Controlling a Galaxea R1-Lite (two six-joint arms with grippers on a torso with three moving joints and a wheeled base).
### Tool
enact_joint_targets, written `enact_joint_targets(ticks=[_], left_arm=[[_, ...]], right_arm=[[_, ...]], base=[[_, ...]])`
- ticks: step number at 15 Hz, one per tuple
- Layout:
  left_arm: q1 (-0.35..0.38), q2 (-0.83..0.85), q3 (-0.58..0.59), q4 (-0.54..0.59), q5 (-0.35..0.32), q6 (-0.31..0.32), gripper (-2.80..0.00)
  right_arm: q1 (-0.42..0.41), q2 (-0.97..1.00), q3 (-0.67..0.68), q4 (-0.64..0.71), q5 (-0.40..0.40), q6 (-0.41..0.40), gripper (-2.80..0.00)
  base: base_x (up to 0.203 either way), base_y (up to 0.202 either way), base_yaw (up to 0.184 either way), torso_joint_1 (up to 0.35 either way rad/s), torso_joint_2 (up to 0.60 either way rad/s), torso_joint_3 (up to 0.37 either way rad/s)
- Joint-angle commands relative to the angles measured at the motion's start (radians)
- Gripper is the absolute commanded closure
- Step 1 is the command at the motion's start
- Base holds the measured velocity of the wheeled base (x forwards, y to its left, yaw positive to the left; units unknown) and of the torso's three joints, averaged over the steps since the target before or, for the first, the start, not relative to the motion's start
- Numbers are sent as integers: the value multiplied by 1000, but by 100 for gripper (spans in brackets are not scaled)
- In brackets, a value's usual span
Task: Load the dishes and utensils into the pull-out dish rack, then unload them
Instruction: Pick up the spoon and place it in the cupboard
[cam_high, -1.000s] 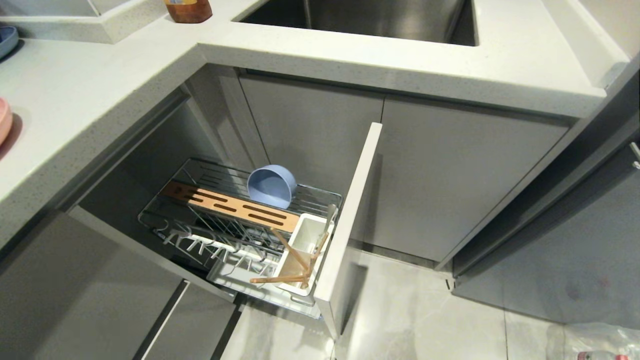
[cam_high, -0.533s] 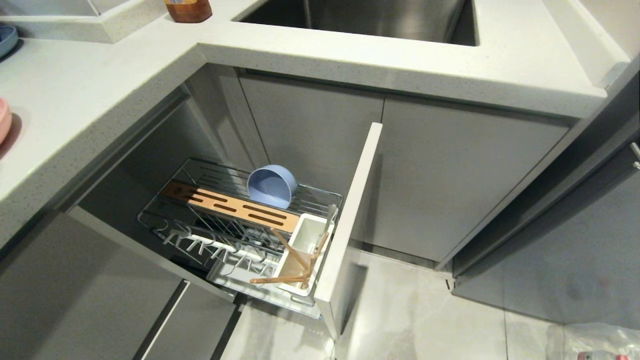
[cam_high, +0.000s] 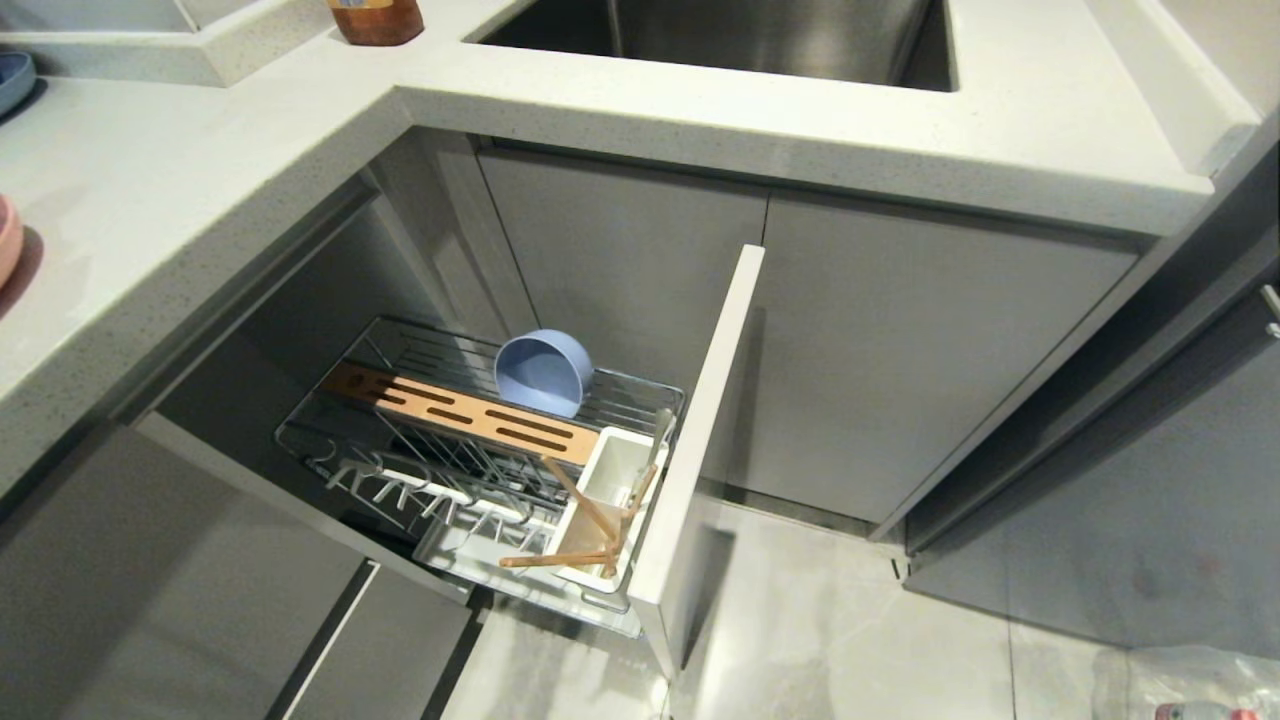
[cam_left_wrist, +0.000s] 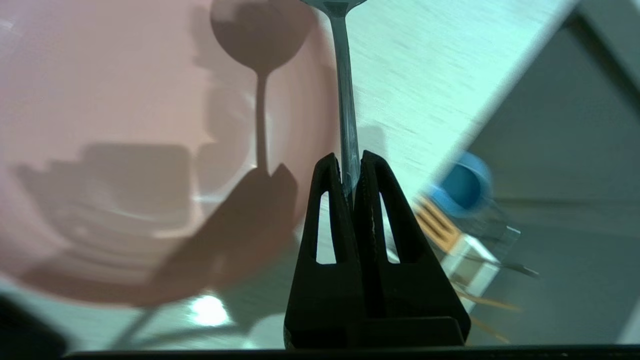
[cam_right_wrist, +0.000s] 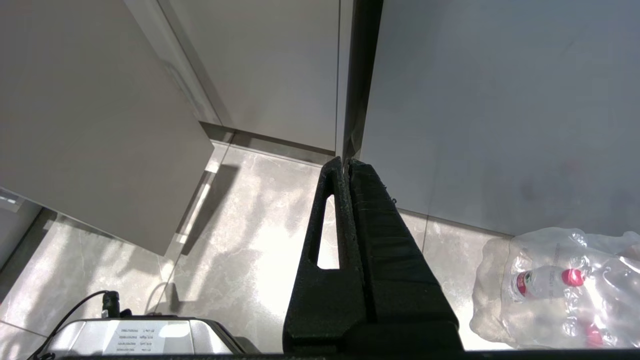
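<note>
Head view: between earlier frames and now, the chrome wire pull-out dish rack (cam_high: 480, 450) is unchanged, pale blue round bowl (cam_high: 543, 372) and 2 wooden chopsticks (cam_high: 575, 525) loaded. Left gripper (cam_left_wrist: 351, 165) pinches the slim grey metal spoon (cam_left_wrist: 346, 100) above the flat pink plate (cam_left_wrist: 125, 125); right gripper (cam_right_wrist: 347, 165) parked, pressed together. Judgement: loading underway.

One pale blue bowl (cam_high: 545, 372) tipped on its side in the one pull-out dish rack (cam_high: 480, 450). One copper-brown slotted strip (cam_high: 465, 411) across that rack, one white caddy (cam_high: 610, 500) at its front. Two wooden chopsticks (cam_high: 570, 530) in the caddy, crossing, and beside them one slim grey handle (cam_high: 658, 440) rising out of it. One spoon (cam_left_wrist: 347, 125) clamped in the left pincer (cam_left_wrist: 350, 172), over one pink plate (cam_left_wrist: 150, 150) on the tabletop (cam_high: 180, 200). Two pincers in all, the right pincer (cam_right_wrist: 347, 165) bare. One sink (cam_high: 750, 40), one brown bottle (cam_high: 377, 20).
</note>
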Motion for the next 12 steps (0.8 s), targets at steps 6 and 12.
enact_joint_targets(ticks=[6,12], left_arm=[[-420,-144,67,107,27,-134,0],[-846,-228,316,119,84,-140,0]], right_arm=[[0,2,0,0,0,0,0],[0,2,0,0,0,0,0]], base=[[0,0,0,0,0,0],[0,0,0,0,0,0]])
